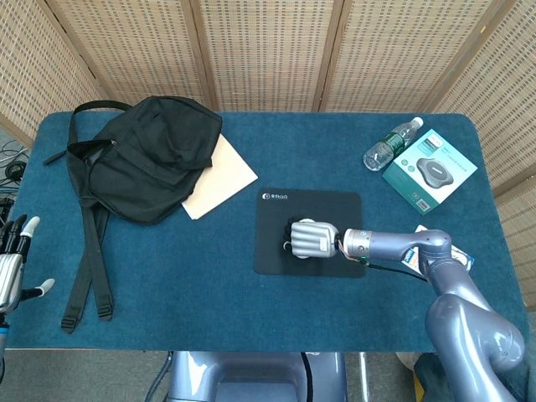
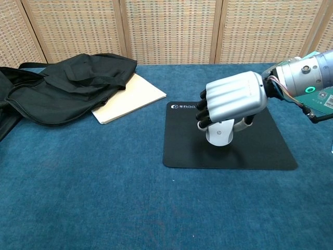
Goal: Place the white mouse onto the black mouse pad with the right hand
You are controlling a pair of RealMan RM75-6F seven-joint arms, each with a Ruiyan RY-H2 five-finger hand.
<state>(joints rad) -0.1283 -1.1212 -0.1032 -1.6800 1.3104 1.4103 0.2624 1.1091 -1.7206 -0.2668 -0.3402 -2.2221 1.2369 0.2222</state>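
Observation:
The black mouse pad (image 1: 276, 251) (image 2: 182, 148) lies flat in the middle of the blue table. Over its centre is my right hand (image 1: 311, 239) (image 2: 231, 101), fingers curled down around the white mouse (image 2: 219, 133), gripping it. In the chest view the mouse shows under the palm, its underside at or just above the pad; contact is not certain. From the head view the hand hides the mouse. My left hand (image 1: 12, 268) hangs at the table's left edge, fingers spread, holding nothing.
A black backpack (image 1: 146, 163) (image 2: 62, 86) with trailing straps fills the back left, resting on a beige folder (image 1: 226, 180) (image 2: 132, 96). A plastic bottle (image 1: 389, 142) and a boxed device (image 1: 429, 169) stand at the back right. A small packet (image 1: 440, 251) lies by the right forearm.

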